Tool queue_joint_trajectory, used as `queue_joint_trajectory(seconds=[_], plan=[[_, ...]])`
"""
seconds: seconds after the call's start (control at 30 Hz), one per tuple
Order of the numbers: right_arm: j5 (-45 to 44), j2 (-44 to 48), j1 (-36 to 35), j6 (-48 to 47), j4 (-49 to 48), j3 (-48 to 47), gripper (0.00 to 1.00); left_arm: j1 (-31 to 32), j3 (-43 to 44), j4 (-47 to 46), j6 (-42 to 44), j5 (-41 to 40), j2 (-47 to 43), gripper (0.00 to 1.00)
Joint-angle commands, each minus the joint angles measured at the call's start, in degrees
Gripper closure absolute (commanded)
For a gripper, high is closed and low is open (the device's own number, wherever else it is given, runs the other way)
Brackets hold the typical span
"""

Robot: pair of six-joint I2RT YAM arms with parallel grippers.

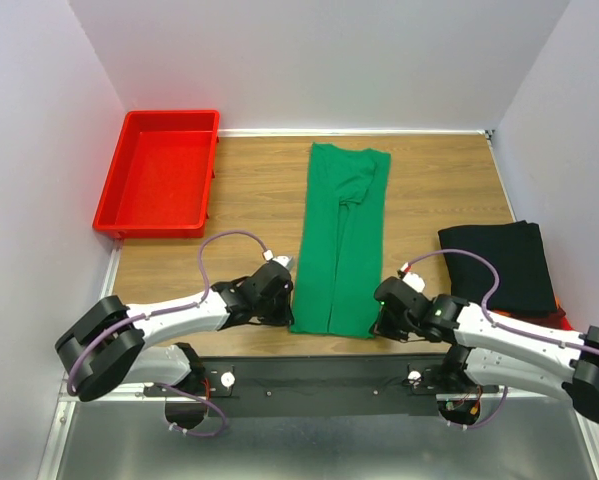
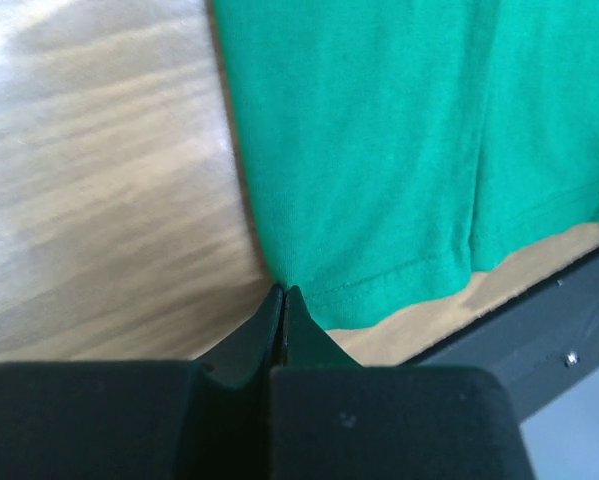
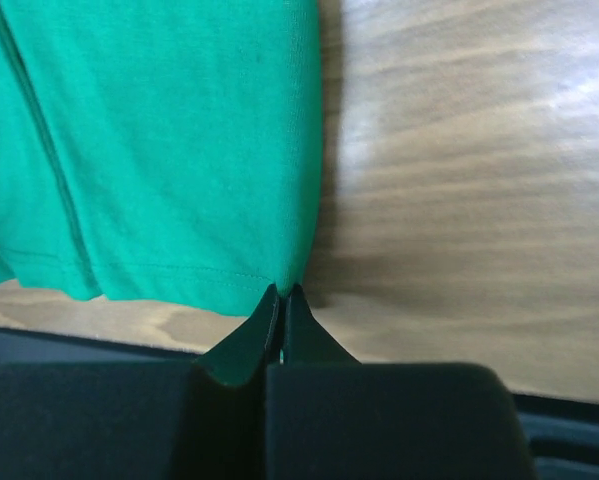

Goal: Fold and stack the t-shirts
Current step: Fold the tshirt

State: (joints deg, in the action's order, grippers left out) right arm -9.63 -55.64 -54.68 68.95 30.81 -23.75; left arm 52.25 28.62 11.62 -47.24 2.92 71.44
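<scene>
The bright green t-shirt (image 1: 341, 240) lies on the wooden table as a long narrow strip, sides folded in, its hem toward the arms. My left gripper (image 1: 287, 312) is shut at the hem's left corner; in the left wrist view the closed tips (image 2: 284, 291) pinch the corner of the green cloth (image 2: 379, 150). My right gripper (image 1: 379, 323) is shut at the hem's right corner; in the right wrist view its tips (image 3: 282, 290) pinch the green cloth (image 3: 179, 140). A folded black t-shirt (image 1: 499, 262) lies at the right on top of orange and red cloth (image 1: 557, 306).
A rigid red plastic tray (image 1: 151, 230) stands at the back left of the table. The black rail (image 1: 319, 372) of the arm bases runs along the near table edge, just in front of the shirt's hem. White walls close in the left, back and right.
</scene>
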Motion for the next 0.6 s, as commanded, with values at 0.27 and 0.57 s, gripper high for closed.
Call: queue_joint_trajectory(seconds=[0.27,0.57], plan=[[-8.7,-1.1,-0.1,-4.5,10.1,-11.6,1.00,0.7,9.1,5.6,3.7,-1.9,-0.4,1.00],[-22.0,-19.9,7.3,-13.4,8.3,-30.0,0.99,-6.7,24.0,3.6,10.5,-4.5,10.4,1.00]])
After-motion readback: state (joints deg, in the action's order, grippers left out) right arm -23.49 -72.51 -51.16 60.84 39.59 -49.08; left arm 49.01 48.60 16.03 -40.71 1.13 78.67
